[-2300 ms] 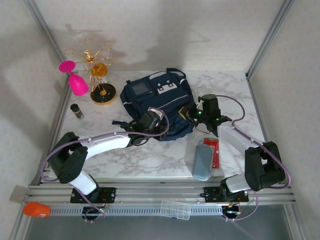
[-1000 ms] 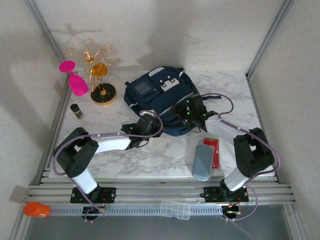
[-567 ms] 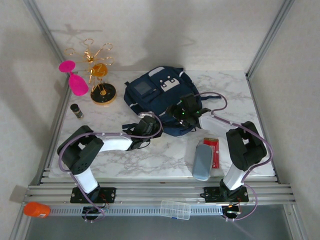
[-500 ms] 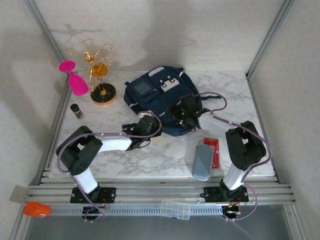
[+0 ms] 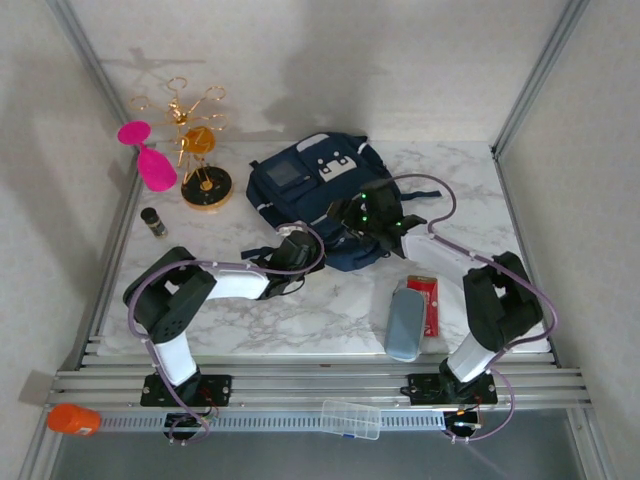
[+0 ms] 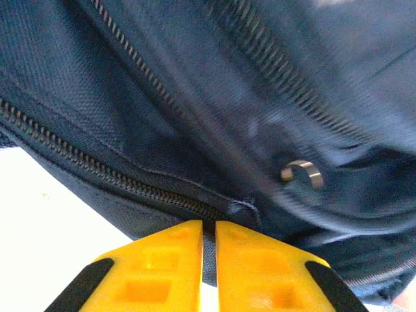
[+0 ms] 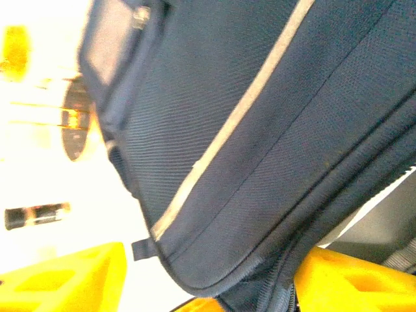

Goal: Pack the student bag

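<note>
looks like early days on this one. the bag (image 5: pixel 310 185) sits mid-table toward the back, lying flat with its front pockets up. from the left wrist view the zipper (image 6: pixel 130 188) looks undone, so my guess is it's at least partly open. the grey case (image 5: pixel 404 322) and red packet (image 5: pixel 426 300) lie out on the table (image 5: pixel 330 310) near the front right, well apart from the bag, so as far as i can see nothing's packed. loading stuff is all left to do.

left arm is folded low, forearm running across the table to the bag's near edge. the left gripper (image 6: pixel 208 234) has its fingers pinched nearly together on a sliver of bag fabric just below the zipper. right arm reaches in over the bag's near-right corner. the right gripper (image 7: pixel 214 279) is spread wide with that corner sitting between the fingers, not clamped.
</note>
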Robot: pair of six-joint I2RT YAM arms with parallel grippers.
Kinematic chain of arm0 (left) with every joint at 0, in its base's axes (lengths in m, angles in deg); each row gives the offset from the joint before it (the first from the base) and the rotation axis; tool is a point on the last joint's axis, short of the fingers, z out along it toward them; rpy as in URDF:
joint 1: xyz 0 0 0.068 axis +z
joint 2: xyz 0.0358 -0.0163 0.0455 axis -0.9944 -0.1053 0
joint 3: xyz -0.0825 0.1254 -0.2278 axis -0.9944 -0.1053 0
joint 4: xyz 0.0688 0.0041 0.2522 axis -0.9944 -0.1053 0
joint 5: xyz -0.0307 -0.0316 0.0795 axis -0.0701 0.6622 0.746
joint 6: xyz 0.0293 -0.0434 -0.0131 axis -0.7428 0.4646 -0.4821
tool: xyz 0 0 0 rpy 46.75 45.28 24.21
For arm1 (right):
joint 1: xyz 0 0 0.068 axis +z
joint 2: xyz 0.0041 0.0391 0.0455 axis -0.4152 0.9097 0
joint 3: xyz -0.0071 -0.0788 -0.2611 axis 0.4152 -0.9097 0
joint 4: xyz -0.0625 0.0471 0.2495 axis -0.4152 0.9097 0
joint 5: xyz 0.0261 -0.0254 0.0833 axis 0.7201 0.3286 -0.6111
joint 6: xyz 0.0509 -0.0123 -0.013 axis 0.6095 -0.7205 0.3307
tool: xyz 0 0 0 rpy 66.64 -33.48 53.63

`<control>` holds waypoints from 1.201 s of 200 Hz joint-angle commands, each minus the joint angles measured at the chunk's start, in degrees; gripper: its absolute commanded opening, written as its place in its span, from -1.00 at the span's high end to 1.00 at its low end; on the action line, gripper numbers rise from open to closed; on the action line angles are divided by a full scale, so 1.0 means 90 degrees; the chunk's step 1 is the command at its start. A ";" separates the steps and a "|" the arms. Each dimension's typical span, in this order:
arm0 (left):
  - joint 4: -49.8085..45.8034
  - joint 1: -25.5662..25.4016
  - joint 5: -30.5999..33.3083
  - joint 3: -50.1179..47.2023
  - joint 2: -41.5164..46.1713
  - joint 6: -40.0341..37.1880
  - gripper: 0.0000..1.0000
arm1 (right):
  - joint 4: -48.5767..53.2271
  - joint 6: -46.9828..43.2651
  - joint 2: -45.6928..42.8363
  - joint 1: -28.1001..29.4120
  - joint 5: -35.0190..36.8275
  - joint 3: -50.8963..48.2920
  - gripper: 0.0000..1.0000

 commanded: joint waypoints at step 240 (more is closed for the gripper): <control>-0.1248 -0.0060 0.0441 0.0038 0.1508 -0.1325 0.50 | -0.1204 0.0150 0.0420 -0.0242 -0.0460 -0.0427 1.00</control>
